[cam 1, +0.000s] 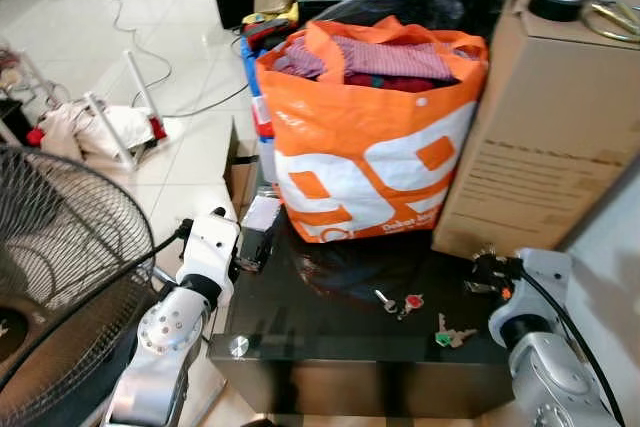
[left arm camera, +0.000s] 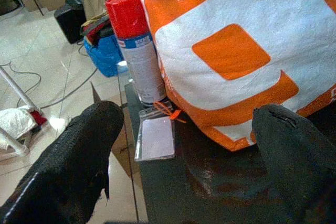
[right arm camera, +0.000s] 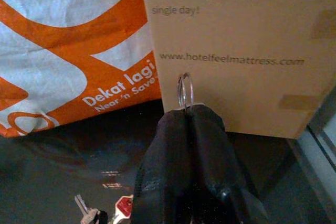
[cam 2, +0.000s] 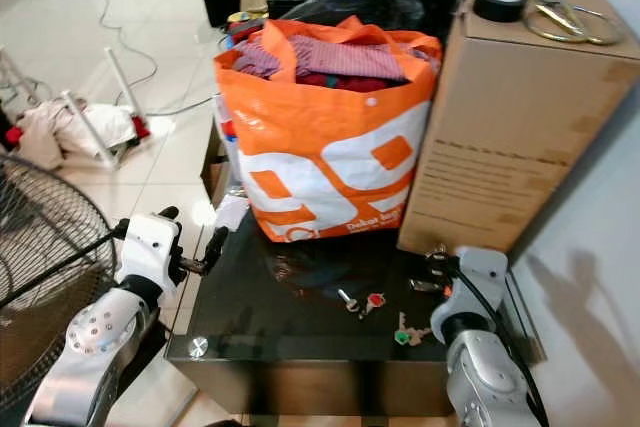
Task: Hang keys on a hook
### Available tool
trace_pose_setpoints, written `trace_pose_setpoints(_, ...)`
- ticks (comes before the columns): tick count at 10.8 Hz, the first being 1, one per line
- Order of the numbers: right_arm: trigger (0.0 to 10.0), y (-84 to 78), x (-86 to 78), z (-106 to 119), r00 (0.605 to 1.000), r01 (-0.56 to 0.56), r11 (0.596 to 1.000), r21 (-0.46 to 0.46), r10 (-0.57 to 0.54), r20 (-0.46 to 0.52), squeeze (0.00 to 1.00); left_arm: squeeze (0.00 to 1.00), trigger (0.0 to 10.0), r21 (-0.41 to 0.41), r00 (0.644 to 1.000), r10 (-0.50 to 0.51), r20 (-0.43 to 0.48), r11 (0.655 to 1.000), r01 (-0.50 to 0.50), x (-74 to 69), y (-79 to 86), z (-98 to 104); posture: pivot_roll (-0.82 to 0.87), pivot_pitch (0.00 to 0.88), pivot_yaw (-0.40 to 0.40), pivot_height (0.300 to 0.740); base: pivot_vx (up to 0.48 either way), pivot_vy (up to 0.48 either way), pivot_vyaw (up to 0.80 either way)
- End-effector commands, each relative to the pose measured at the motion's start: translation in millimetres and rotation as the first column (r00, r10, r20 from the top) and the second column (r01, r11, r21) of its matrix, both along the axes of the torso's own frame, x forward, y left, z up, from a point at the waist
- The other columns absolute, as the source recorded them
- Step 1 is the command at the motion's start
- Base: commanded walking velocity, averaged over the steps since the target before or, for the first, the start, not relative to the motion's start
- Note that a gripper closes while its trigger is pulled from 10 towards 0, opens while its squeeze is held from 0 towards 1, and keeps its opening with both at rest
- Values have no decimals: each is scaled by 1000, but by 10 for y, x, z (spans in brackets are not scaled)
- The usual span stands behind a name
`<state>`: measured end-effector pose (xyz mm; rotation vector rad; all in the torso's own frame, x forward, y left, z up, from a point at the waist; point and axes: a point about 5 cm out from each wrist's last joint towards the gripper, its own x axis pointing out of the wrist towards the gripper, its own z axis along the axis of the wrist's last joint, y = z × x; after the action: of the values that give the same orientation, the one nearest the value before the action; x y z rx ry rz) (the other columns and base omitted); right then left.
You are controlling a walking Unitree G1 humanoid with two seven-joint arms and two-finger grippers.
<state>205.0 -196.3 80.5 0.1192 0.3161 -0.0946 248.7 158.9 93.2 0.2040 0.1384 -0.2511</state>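
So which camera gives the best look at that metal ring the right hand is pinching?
The right wrist view: the ring sticks up from the shut right hand, clear against the cardboard box. In the eye views the hand is small and the ring cannot be made out.

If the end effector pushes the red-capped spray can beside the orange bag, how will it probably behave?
The spray can stands upright, tall and narrow, so a push near its red cap would probably tip it. Its body is round, so once down it may roll, perhaps off the nearby edge of the dark table. The orange bag seems to touch one side and may stop a fall that way.
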Motion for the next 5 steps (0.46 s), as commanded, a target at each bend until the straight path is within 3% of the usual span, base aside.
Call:
trace_pose_setpoints(1,0,36,59,62,1000,-15,1000,-2,15,23,0,0,10000,-8,1000,21,5,1000,-21,44,61,35,-129,0,58,740,0,0,0)
trace_pose_setpoints(2,3255,51,77,65,999,-29,1000,-8,29,25,0,0,10000,-6,1000,23,13,1000,-23,55,71,55,-116,0,45,740,0,0,0)
trace_pose_setpoints(3,10000,137,168,32,999,-31,999,19,30,30,0,0,10000,26,999,31,30,999,-32,91,129,85,-82,0,48,740,0,0,0)
trace_pose_setpoints(5,10000,180,233,43,998,-43,999,17,43,40,0,0,10000,33,999,23,38,999,-24,147,144,150,-85,0,67,740,0,0,0)
